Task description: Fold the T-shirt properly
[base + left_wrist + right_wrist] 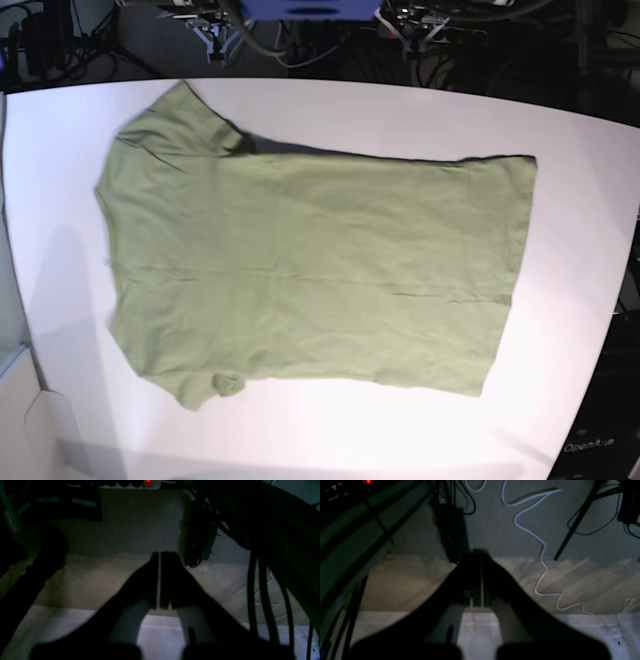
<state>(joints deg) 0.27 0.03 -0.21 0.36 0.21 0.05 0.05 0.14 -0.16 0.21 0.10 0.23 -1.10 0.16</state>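
The olive-green T-shirt (310,260) lies spread flat on the white table (560,160) in the base view. Its collar end is at the left and its hem at the right. One sleeve (170,125) points to the far left corner, the other (205,385) is bunched at the near left. No tag shows. Both arms are pulled back beyond the table's far edge, clear of the shirt. My left gripper (159,554) and my right gripper (477,552) each show dark fingers pressed together with nothing between them.
Both wrist views are dark and look at a grey and tan floor and a white wall. A white cable (540,542) and black cables (262,585) lie there. A power strip with a red light (148,482) sits at the back.
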